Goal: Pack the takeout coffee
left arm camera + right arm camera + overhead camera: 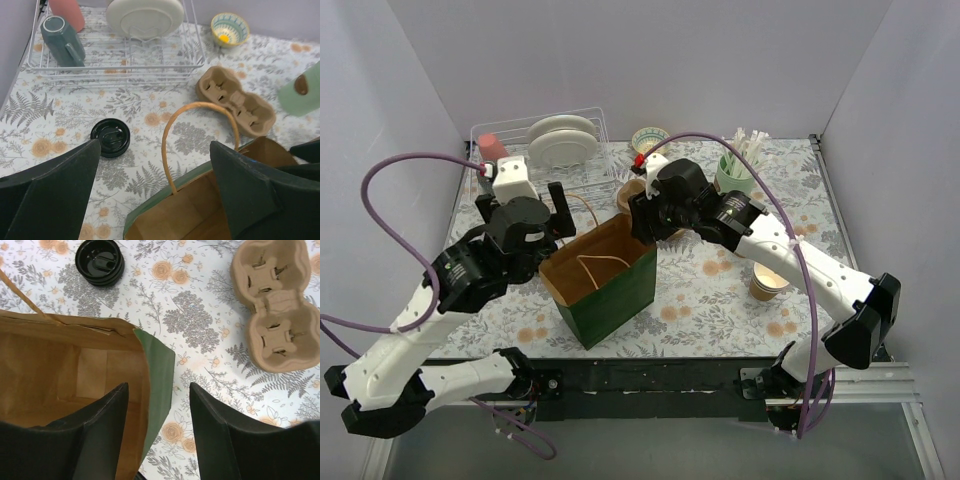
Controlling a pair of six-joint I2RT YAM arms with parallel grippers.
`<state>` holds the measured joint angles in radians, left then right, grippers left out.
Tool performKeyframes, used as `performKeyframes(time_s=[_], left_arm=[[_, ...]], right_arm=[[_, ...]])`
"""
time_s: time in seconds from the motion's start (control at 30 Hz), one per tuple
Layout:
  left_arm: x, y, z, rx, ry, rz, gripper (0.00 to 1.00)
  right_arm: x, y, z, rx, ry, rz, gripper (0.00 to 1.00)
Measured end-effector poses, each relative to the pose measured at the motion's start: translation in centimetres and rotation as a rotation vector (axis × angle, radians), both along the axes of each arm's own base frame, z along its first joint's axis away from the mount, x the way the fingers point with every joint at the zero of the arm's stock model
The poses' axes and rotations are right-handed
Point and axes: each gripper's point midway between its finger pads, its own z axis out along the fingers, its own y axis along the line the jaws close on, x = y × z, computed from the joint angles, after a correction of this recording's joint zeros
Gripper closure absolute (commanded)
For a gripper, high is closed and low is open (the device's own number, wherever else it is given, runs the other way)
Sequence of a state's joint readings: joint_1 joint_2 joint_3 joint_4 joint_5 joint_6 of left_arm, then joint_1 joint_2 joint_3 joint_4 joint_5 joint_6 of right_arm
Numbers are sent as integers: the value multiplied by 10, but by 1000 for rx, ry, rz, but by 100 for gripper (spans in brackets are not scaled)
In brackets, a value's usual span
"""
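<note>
The lidded kraft coffee cup is not in view. A loose round black lid (110, 137) lies flat on the floral table, left of the bag; it also shows in the right wrist view (100, 261). An open paper bag (610, 290), green outside and brown inside, stands in the middle. My left gripper (155, 145) is open above the bag's back left rim, with the bag's handle (170, 150) beyond its fingers. My right gripper (159, 386) is open and straddles the bag's right wall (160, 365), one finger inside and one outside. What I see of the bag's inside is bare.
A lidless tan cup (769, 281) with cream stands at the right. A moulded cup carrier (237, 102) lies behind the bag. At the back are a wire dish rack (545, 150) with a plate and a teal mug (60, 35), a small bowl (649, 138) and a green holder (735, 175).
</note>
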<state>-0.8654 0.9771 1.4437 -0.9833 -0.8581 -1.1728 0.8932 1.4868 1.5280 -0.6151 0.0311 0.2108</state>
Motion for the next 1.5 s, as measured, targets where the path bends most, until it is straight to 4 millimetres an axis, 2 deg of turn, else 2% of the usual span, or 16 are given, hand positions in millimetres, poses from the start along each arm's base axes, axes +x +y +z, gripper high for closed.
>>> performKeyframes(time_s=[0.03, 0.07, 0.17, 0.37, 0.43, 0.63, 0.73, 0.9, 1.07, 1.13, 1.27, 1.33, 1.5], left_arm=[[2, -1, -8, 20, 14, 0, 10], [4, -2, -17, 41, 29, 3, 10], [13, 1, -36, 81, 74, 18, 9], [41, 27, -45, 31, 119, 98, 9], [49, 29, -46, 15, 139, 103, 11], [71, 11, -29, -33, 178, 62, 14], [67, 6, -29, -55, 202, 38, 17], [45, 1, -31, -114, 218, -28, 18], [24, -12, -36, -192, 231, -128, 10], [21, -19, -36, -212, 237, -164, 4], [21, -31, -33, -237, 243, -220, 2], [22, -36, -26, -251, 235, -243, 4], [19, -41, -11, -285, 204, -271, 18]], right_arm=[[1, -1, 0, -6, -5, -4, 56], [3, -2, 0, -9, -13, -8, 76], [4, -2, 0, -10, -19, -14, 99], [8, -6, 2, -4, -31, -58, 99], [8, -13, 1, 1, -28, -106, 99], [2, -40, 2, 77, 4, -289, 99], [-1, -52, 4, 119, 18, -367, 99], [1, -60, 10, 167, 21, -441, 99], [-1, -64, 8, 185, 32, -468, 99], [-1, -64, 8, 188, 34, -471, 99], [-1, -64, 7, 189, 35, -475, 99], [-1, -65, 5, 186, 35, -477, 99], [0, -67, 2, 180, 34, -492, 99]])
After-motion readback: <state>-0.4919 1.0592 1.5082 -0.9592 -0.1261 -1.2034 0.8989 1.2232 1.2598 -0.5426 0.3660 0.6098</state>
